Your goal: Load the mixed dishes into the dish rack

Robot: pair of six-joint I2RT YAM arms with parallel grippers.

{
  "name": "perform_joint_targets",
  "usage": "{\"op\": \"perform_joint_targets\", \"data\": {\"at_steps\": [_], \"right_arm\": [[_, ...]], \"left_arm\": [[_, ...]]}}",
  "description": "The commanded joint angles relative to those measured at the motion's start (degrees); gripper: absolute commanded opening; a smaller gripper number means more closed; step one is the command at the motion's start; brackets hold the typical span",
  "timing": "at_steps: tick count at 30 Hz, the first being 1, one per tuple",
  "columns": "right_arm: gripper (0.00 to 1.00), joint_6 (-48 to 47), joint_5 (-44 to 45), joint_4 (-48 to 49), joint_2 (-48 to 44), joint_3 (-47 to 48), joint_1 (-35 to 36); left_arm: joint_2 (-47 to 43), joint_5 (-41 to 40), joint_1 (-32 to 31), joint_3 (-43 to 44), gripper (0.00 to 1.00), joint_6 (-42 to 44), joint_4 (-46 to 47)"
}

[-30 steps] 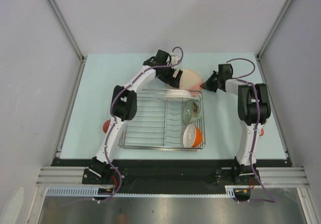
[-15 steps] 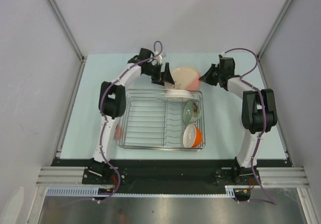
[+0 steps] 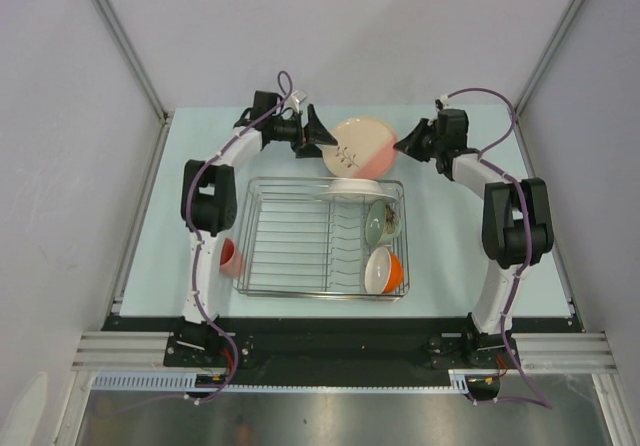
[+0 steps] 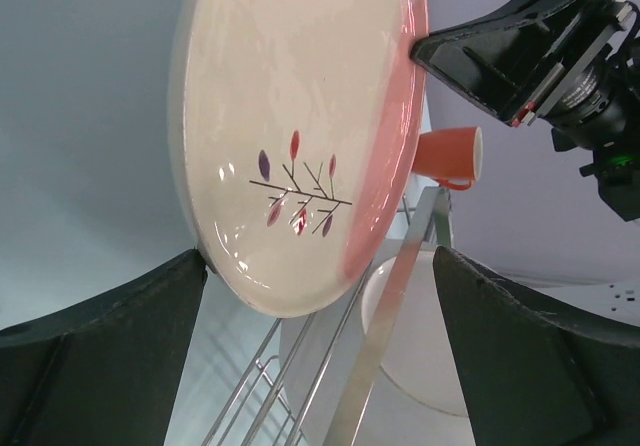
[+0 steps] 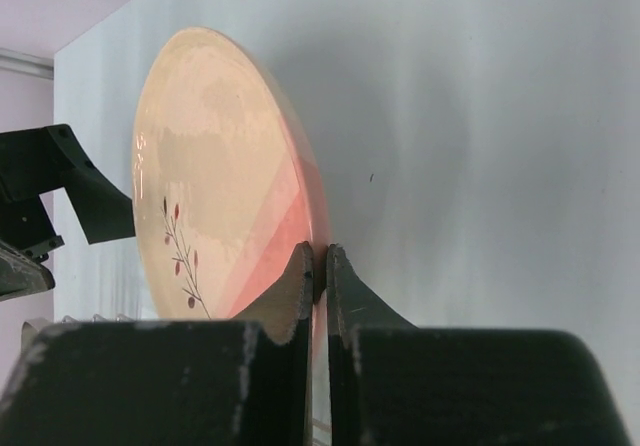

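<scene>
My right gripper [image 3: 403, 147] [image 5: 322, 261] is shut on the right rim of a large pinkish-white plate [image 3: 357, 143] [image 5: 215, 181] with a twig pattern, holding it tilted above the far edge of the dish rack [image 3: 290, 238]. My left gripper [image 3: 320, 138] [image 4: 320, 351] is wide open beside the plate's left edge [image 4: 300, 116], gripping nothing. In the rack lie a second plate [image 3: 352, 188], a pale green bowl [image 3: 379, 224] and an orange bowl [image 3: 385, 269]. A coral-pink cup [image 3: 230, 258] stands on the table left of the rack.
The pale blue table [image 3: 460, 246] is bounded by grey walls and metal rails on three sides. The left arm's links [image 3: 205, 201] reach along the rack's left side, beside the cup. Rack wires [image 4: 300, 386] show below the held plate.
The left arm has swung left and back, its gripper coming off the plate. The plate, in the right gripper, has tipped to face upward more. The cup is now uncovered.
</scene>
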Motion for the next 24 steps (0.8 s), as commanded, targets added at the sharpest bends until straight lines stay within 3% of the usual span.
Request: {"op": "perform_joint_targets", "data": {"at_steps": [1, 9, 24], "right_arm": [[0.00, 2.12, -5.80, 11.52, -6.12, 1.95, 2.21], [0.00, 5.19, -7.47, 16.19, -7.88, 4.67, 0.36], [0.00, 1.95, -6.95, 7.76, -9.11, 16.10, 1.41]], "left_arm": [[-2.28, 8.85, -1.47, 1.99, 1.00, -6.55, 8.83], [-3.69, 8.50, 1.87, 0.85, 1.00, -4.62, 6.99], [-9.14, 7.97, 4.42, -2.84, 1.00, 0.48, 2.85]]}}
